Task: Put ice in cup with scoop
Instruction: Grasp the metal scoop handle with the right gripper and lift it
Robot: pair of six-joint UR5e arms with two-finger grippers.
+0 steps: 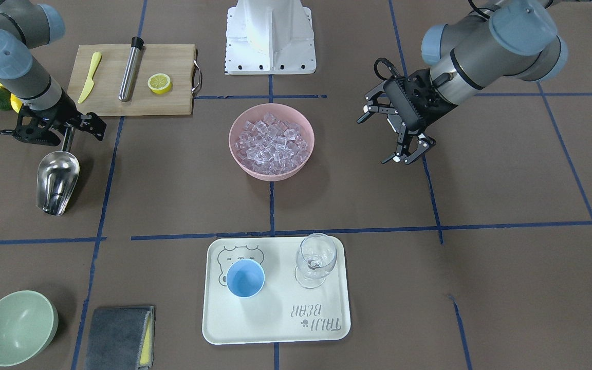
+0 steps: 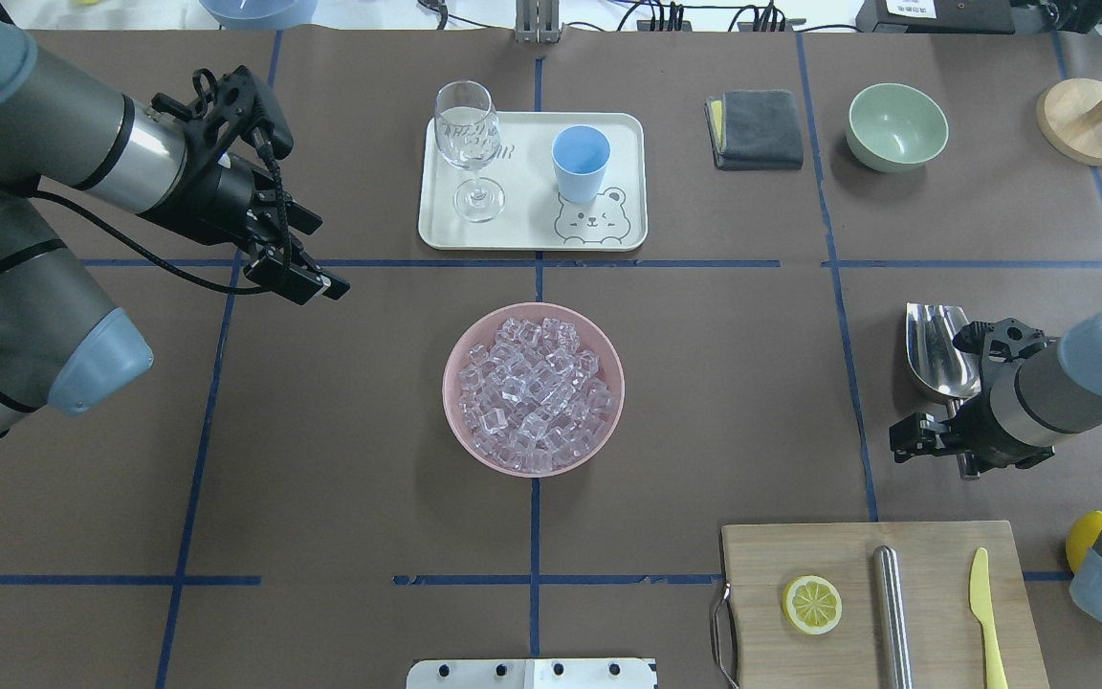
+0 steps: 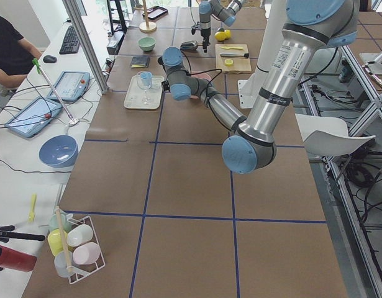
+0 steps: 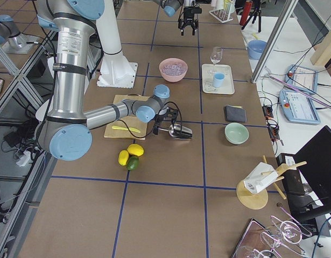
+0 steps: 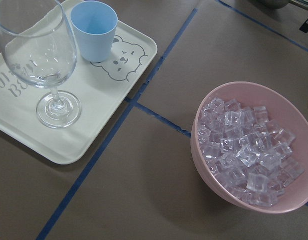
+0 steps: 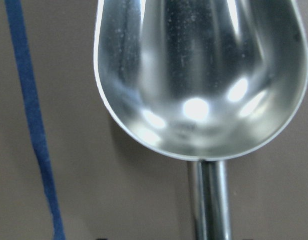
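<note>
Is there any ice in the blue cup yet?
No, the cup shows only its bare blue inside, and the ice is all heaped in the pink bowl.

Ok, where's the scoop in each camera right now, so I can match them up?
Front-facing: scoop on the left side.
Overhead: scoop on the right, handle partly hidden.
Exterior left: scoop tiny, at the far end, near the top.
Exterior right: scoop near the centre.
Left wrist: not clearly in it.
Right wrist: scoop fills the frame.
Landmark: the wooden cutting board lies near it in all four exterior views.
</note>
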